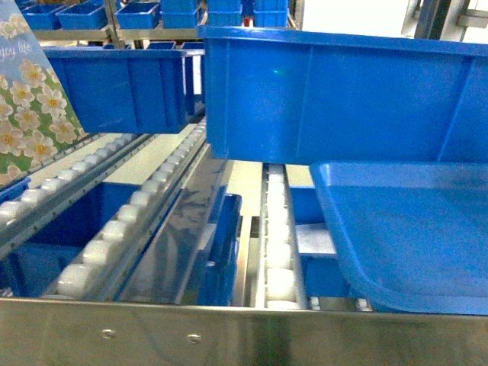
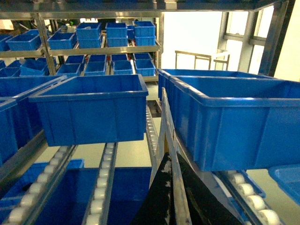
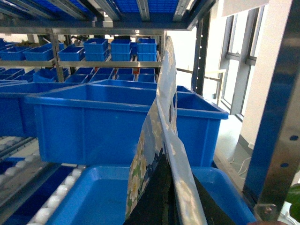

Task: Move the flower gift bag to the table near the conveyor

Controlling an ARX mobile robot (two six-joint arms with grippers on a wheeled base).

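Head view looked down over the conveyor [image 1: 164,179], its rows of white rollers sloping between steel rails, with blue bins [image 1: 335,99] standing on the tracks and a shallow blue tray [image 1: 412,236] at the lower right. The flower gift bag [image 1: 30,107] showed only at the far left edge, white blossoms on a pale green panel, held up above the rollers. Neither gripper appeared there, and the table was nowhere in sight.

Left wrist view showed a thin upright edge, apparently the bag's rim, rising from dark gripper fingers [image 2: 164,197] at the bottom of the frame; these seemed closed around it, though the contact itself was partly hidden.

Right wrist view showed the bag's floral side and edge climbing from the dark right gripper [image 3: 164,197], which likewise looked pinched onto it, over the tray.

Judged from this, the bag was lifted by both arms at once and carrying remained ahead. Doing it well would likely mean keeping both grips level and evenly spaced so the thin paper did not buckle or tear, lifting clear of bin rims, and turning the base slowly until the table came into view.
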